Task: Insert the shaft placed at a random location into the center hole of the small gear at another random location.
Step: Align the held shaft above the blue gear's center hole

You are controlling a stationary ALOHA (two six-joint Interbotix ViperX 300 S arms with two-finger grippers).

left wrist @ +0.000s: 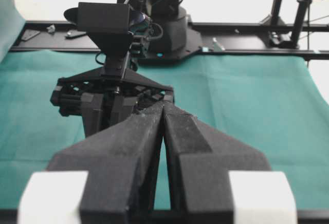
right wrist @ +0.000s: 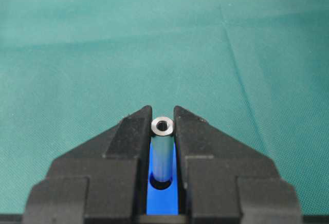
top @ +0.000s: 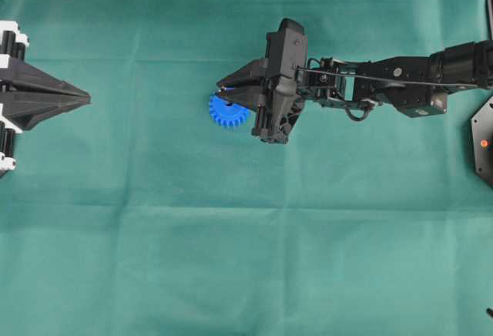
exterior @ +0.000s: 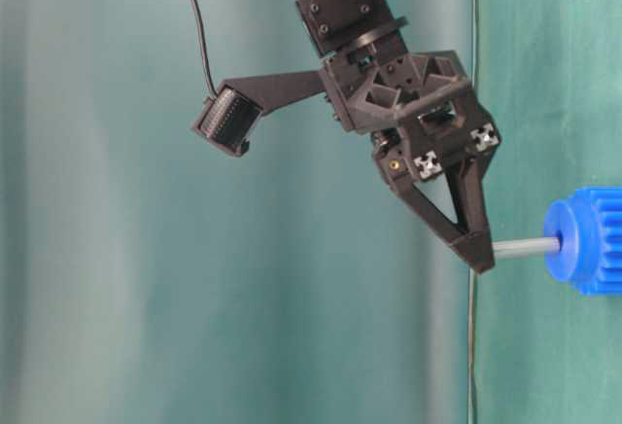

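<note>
Shaft (right wrist: 162, 152), a short silvery metal pin with a hollow end, stands clamped between the right gripper's (right wrist: 162, 124) black fingertips, its lower end entering the center hole (right wrist: 161, 184) of the bright blue toothed plastic gear (top: 228, 111), near the green cloth's (top: 154, 236) middle. Beyond, by the cloth's left edge, the left gripper's (top: 86, 102) fingers are pressed together, empty.
</note>
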